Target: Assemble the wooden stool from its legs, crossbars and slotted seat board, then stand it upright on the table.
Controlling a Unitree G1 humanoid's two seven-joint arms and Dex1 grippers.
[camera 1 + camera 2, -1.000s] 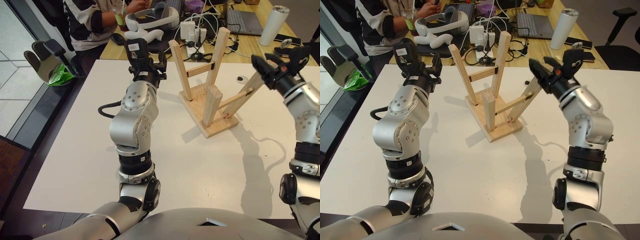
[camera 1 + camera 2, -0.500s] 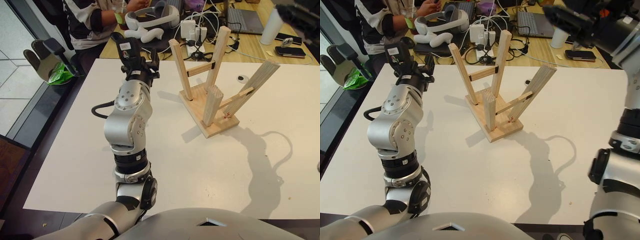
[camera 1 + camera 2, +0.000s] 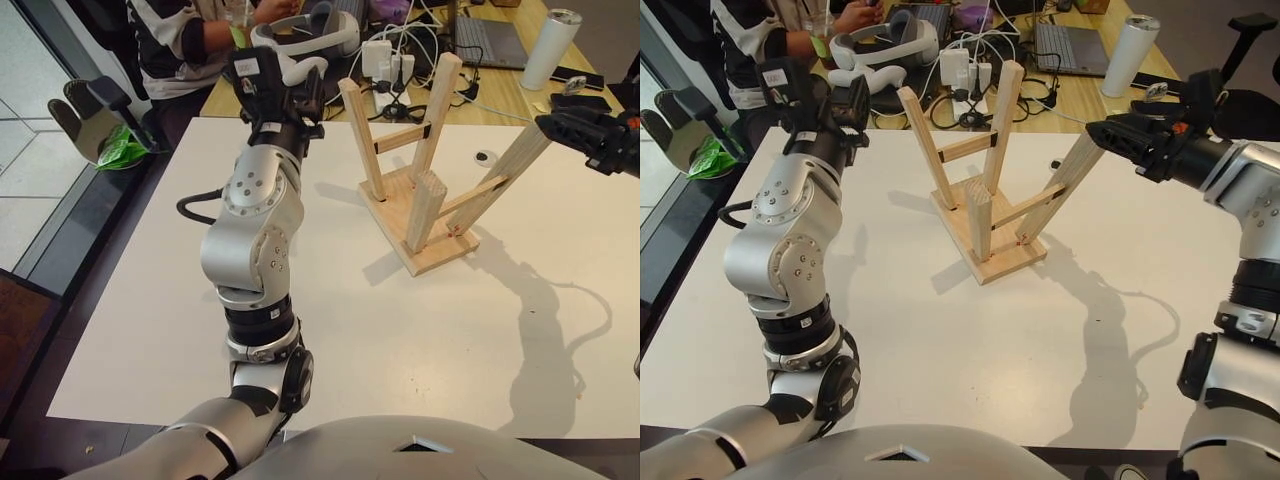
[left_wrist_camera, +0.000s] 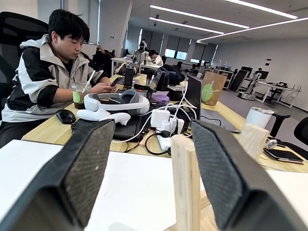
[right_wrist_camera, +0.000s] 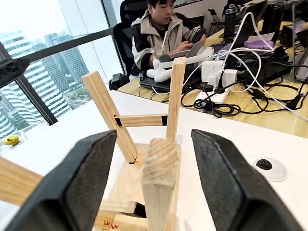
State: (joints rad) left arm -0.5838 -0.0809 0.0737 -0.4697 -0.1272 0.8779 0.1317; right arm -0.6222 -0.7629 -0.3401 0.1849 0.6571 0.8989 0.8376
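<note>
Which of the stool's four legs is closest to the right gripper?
The slanted leg on the robot's right, whose top end nearly meets the right gripper. The other three legs stand farther to the left.

White table (image 3: 380, 340) carries the wooden stool (image 3: 425, 210), inverted: seat board (image 3: 432, 252) flat on the tabletop, legs up; small round disc (image 3: 485, 157) near far edge

Right gripper (image 3: 572, 140) cut off at edge; stool (image 3: 425, 205) leg joints prob. too small to judge.
</note>
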